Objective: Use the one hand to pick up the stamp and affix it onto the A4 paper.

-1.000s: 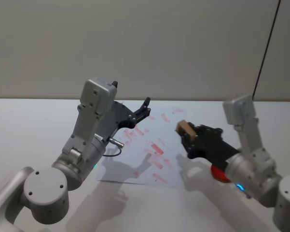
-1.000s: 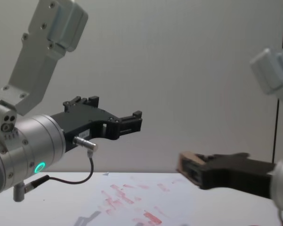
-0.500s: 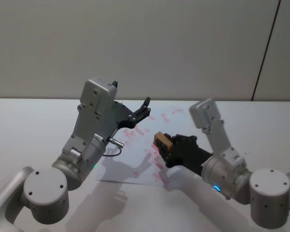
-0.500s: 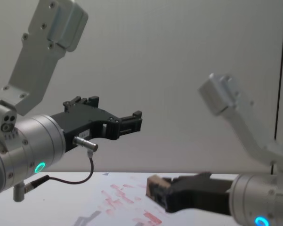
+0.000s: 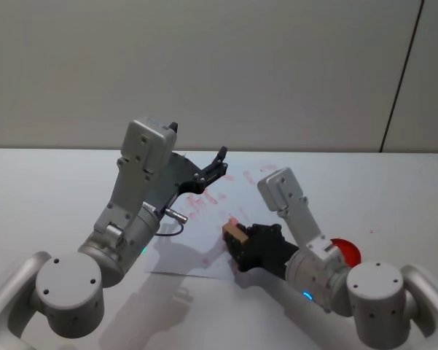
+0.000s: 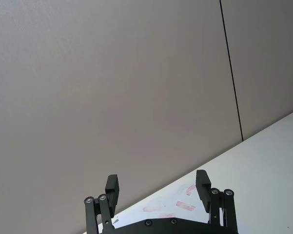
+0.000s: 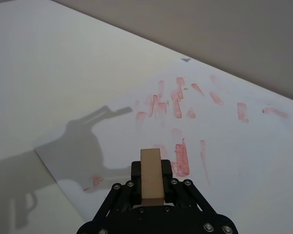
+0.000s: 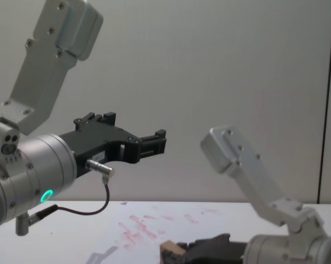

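We have the right gripper (image 5: pixel 242 246) low in the lower centre of the head view, its fingers clamped on the stamp (image 7: pixel 151 174), with the wooden block poking out ahead of the jaws. The stamp sits over the A4 paper (image 7: pixel 219 141), towards the sheet's lower edge in the head view, just beside a thick red imprint (image 7: pixel 181 158). Whether its face touches the sheet, we cannot tell.

Red and pink marks cluster across the middle of the paper, with bare white around them towards the sheet's edges. The gripper's shadow (image 7: pixel 90 134) lies across one corner of the paper and spills onto the surface (image 5: pixel 51 189).

The left gripper (image 6: pixel 157 184) hangs raised at centre-left of the head view, above the sheet's upper part, fingers spread wide. A looped black cable (image 8: pixel 93 212) droops below its wrist.

At lower right in the head view, a red round thing (image 5: pixel 346 250) rests on the surface, partly hidden behind the right arm.

The surface is pale and plain, wide open at frame left. Behind it runs a grey wall (image 5: pixel 204 65) with one dark vertical seam (image 5: pixel 401 76) at upper right.
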